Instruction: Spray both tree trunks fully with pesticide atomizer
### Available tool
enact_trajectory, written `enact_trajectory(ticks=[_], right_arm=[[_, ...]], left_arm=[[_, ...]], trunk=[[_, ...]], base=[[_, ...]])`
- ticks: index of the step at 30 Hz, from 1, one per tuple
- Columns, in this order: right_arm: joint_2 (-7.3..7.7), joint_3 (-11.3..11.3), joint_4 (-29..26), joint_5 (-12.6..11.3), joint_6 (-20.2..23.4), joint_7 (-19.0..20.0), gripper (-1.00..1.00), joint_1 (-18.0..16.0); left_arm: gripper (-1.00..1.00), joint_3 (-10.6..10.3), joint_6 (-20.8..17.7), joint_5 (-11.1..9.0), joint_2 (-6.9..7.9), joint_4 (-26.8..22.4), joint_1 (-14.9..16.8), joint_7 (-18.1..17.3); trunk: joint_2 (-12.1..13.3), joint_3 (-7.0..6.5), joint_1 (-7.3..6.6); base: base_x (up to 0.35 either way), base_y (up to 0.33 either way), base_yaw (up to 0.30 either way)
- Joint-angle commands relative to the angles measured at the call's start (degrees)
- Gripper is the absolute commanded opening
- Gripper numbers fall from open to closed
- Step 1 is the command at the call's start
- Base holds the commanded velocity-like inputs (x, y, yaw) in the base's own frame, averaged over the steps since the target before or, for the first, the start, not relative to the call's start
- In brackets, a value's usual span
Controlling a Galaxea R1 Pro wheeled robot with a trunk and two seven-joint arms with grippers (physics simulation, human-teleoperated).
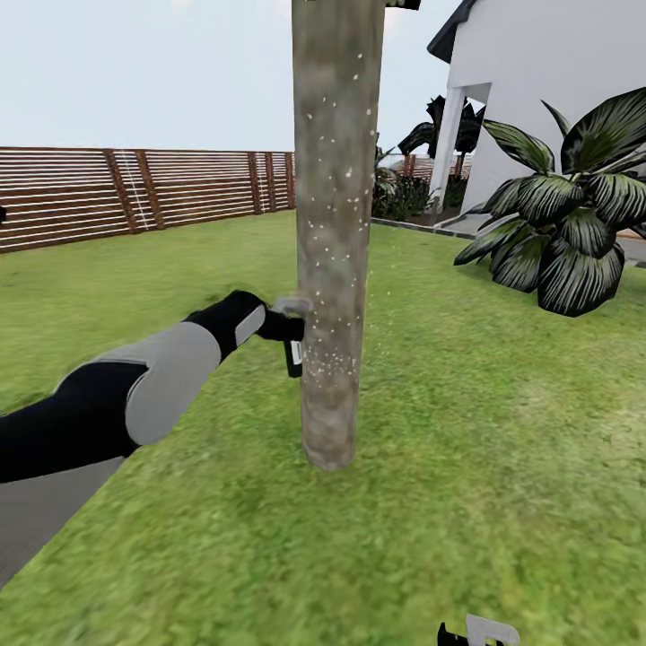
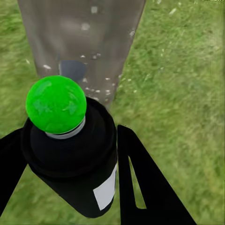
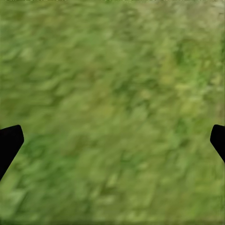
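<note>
Gripping the black pesticide atomizer (image 2: 75, 159) between closed fingers, the left gripper (image 1: 285, 330) holds it just beside the mottled, white-specked tree trunk (image 1: 334, 233). The right gripper (image 3: 112, 140) is spread wide and empty over the lawn (image 1: 502, 431), which lies open toward the slatted fence (image 1: 135, 190).

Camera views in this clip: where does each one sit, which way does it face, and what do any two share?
Head view: from the robot's head, forward and down over the lawn at the tree trunk; the left arm reaches in.
Left wrist view: along the left claw, shut on the pesticide atomizer, facing the trunk close up.
Right wrist view: behind the open right claw, facing grass.
Shared: head and left wrist views both show the trunk and atomizer.
</note>
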State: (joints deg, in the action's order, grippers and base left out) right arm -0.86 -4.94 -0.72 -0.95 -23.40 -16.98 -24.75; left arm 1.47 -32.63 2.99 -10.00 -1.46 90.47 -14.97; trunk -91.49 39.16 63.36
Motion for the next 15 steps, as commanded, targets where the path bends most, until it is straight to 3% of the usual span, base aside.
enact_trajectory(ticks=[1,5,7,9,11,13,15], right_arm=[[-0.02,-0.4,0.0,-0.1,-0.3,0.1,1.0,0.0],[0.06,-0.4,-0.1,0.0,-0.3,0.1,1.0,0.0],[0.06,-0.4,0.0,0.0,-0.2,0.1,1.0,0.0],[0.18,-0.4,0.9,0.1,-0.2,0.1,1.0,0.0],[0.19,-0.4,1.6,0.1,-0.1,0.1,1.0,0.0],[0.13,-0.4,2.8,0.1,-0.1,0.1,1.0,0.0],[0.09,-0.4,3.3,0.1,-0.1,0.1,1.0,0.0]], left_arm=[[-1.0,0.2,0.5,0.3,0.0,-0.2,-0.9,-0.2],[-1.0,0.3,9.8,0.3,0.0,-0.2,-9.8,-0.3],[-1.0,0.3,12.3,0.3,0.0,-0.2,-12.6,-0.3],[-1.0,0.3,16.0,0.4,0.0,-0.2,-18.5,-0.3],[-1.0,0.3,18.8,0.4,0.0,-0.2,-21.8,-0.3],[-1.0,0.2,23.4,0.4,0.0,-0.2,-28.4,-0.3],[-1.0,0.2,26.7,0.4,0.0,-0.3,-31.7,-0.2]], trunk=[[0.0,0.04,-0.01],[0.0,0.04,-0.01],[0.0,0.04,-0.01],[0.0,0.04,-0.01],[0.0,0.04,-0.01],[0.0,0.04,-0.01],[0.0,0.04,-0.01]], base=[[0.0,0.0,0.0],[0.0,0.0,0.0],[0.0,0.0,0.0],[0.0,0.0,0.0],[0.0,0.0,0.0],[0.0,0.0,0.0],[0.0,0.0,0.0]])
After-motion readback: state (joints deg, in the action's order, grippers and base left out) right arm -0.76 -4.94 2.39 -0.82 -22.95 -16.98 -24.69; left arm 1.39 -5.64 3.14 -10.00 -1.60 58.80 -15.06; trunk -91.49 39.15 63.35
